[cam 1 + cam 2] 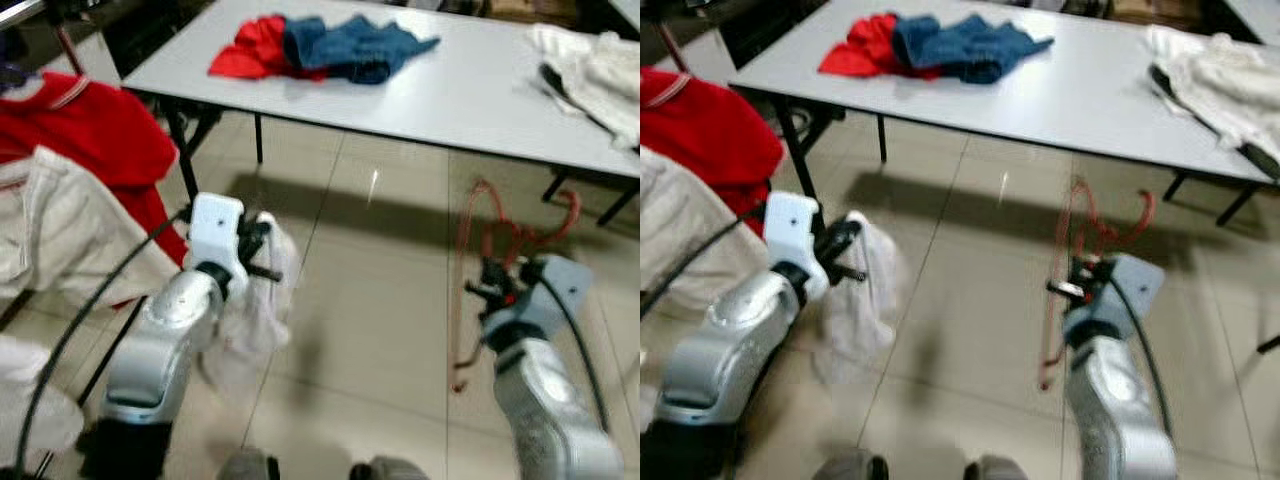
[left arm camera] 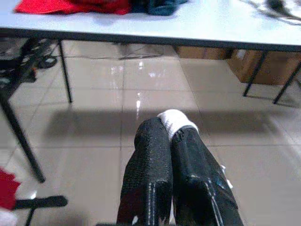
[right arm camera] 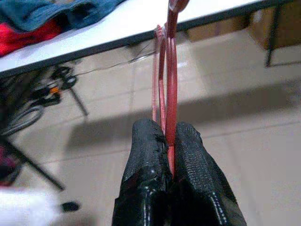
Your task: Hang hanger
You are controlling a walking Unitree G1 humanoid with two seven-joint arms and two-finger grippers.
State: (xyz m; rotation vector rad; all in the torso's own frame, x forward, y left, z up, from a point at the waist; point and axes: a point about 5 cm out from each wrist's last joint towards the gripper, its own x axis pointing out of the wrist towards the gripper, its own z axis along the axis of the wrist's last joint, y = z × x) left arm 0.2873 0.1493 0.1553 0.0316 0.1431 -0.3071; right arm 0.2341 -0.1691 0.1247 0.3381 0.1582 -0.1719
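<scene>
Silver arms, white wrist housings, black cables, textured black jaws

Support: white table (image 1: 470,95) on dark metal legs, standing on a tiled floor (image 1: 380,330).

On table, robot's left end: red cloth (image 1: 255,48) and blue cloth (image 1: 355,48), both crumpled, touching; the blue overlaps the red's edge.

On table, right end: a heap of white cloth (image 1: 595,70) with a dark strip across it; the strip's nature can't be told. It lies well apart from the red and blue pair, with bare tabletop between.

Floor: pale glossy tiles with dark grout lines; the table's shadow falls beneath it. Cardboard boxes (image 2: 256,68) stand on the floor under the table's far side.
</scene>
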